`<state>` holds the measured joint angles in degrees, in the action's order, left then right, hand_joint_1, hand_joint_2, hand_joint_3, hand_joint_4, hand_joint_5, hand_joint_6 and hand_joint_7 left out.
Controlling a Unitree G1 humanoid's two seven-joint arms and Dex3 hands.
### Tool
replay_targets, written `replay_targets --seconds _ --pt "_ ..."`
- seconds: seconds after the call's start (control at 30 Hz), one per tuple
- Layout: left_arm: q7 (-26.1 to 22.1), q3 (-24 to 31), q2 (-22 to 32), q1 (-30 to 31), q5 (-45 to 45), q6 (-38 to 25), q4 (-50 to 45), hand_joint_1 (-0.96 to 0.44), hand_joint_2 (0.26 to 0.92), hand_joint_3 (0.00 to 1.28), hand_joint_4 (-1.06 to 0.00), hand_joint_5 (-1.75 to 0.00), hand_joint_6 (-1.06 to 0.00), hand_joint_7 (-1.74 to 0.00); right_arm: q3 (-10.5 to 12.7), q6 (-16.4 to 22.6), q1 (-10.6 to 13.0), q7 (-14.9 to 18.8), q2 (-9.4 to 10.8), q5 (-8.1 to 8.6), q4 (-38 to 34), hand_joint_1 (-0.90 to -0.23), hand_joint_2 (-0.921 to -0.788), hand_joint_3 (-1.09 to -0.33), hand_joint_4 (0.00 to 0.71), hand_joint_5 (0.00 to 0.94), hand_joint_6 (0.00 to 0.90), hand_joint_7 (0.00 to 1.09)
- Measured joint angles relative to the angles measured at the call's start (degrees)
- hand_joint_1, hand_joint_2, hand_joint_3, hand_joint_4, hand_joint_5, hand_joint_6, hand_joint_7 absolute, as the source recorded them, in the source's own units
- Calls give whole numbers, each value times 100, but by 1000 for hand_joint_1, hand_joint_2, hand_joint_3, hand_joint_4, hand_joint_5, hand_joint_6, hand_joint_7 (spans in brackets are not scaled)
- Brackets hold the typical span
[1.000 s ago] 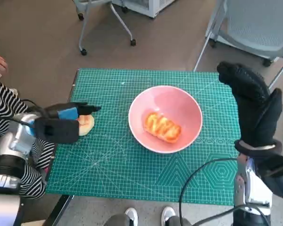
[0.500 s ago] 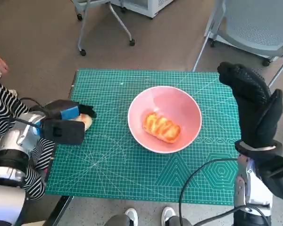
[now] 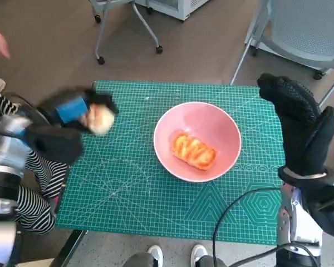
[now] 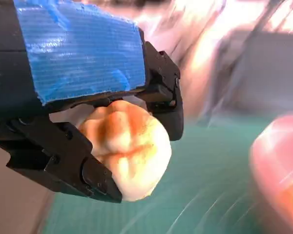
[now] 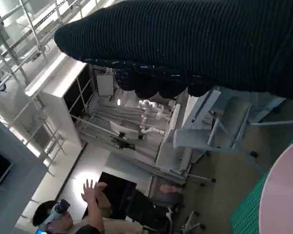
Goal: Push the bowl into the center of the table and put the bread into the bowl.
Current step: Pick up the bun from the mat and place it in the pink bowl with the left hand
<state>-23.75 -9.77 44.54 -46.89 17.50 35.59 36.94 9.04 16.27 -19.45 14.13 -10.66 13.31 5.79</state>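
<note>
The green surface [image 3: 156, 189] carries a pink bowl [image 3: 222, 125] near its middle, with one glazed bread [image 3: 193, 150] lying inside. At 3 o'clock of the bowl, the right robot hand [image 3: 300, 130] stands upright, fingers extended and holding nothing. At 9 o'clock of the bowl, the left robot hand [image 3: 64, 119] pinches a pale bread roll [image 3: 100, 119] raised over the surface's edge; its fingers [image 4: 158, 92] clamp the roll.

Lab: white robots [image 5: 147, 117], cutting mat [image 3: 156, 200], office chairs [image 3: 306, 28].
</note>
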Motion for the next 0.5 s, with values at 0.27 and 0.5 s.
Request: replay_targets --seconds 0.27,0.5 --pt "-40 417 -299 -55 -671 -82 -1166 1 894 69 -760 -1193 -684 -1008 3 -39 -5 1 -24 15 -2 -724 -921 -696 246 0 137 539" --pt "22 362 -965 -118 -709 -77 -1741 -1 786 321 -704 -1300 -623 -1080 -9 -48 -13 2 -34 27 -3 -726 -921 -695 246 0 137 540"
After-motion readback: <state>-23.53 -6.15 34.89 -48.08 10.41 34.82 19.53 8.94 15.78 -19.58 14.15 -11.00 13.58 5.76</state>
